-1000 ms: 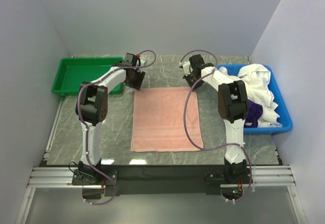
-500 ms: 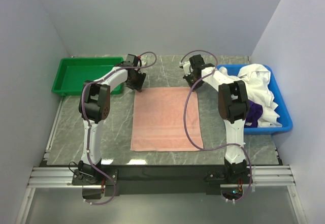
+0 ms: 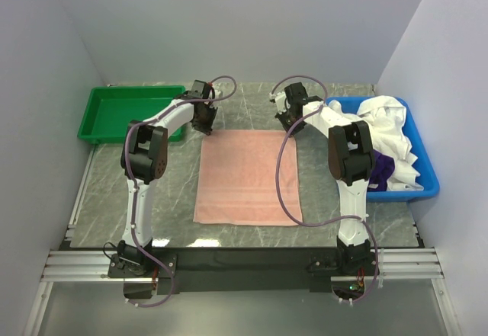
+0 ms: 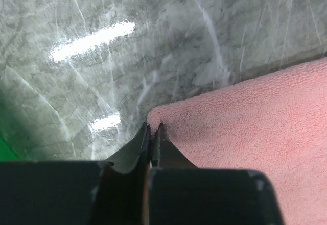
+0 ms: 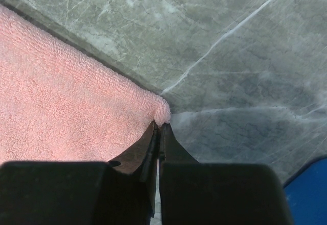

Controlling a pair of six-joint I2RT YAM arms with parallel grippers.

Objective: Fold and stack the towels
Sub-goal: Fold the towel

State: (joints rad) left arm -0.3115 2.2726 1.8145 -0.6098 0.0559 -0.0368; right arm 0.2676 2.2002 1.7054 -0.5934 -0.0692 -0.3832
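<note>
Left tool point(image 4: 153, 135) at 11 o'clock and right tool point(image 5: 160, 133) at 1 clench far corners of the salmon-pink towel point(image 3: 248, 176), pinches so shallow a lift could tug them free

A grey marbled worktop point(image 3: 164, 191) carries a green tray point(image 3: 114, 115) at its far left and a blue bin point(image 3: 429, 174) along its right edge. Pale walls point(image 3: 252, 24) enclose three sides. A metal rail point(image 3: 244, 264) runs along the near edge.
</note>
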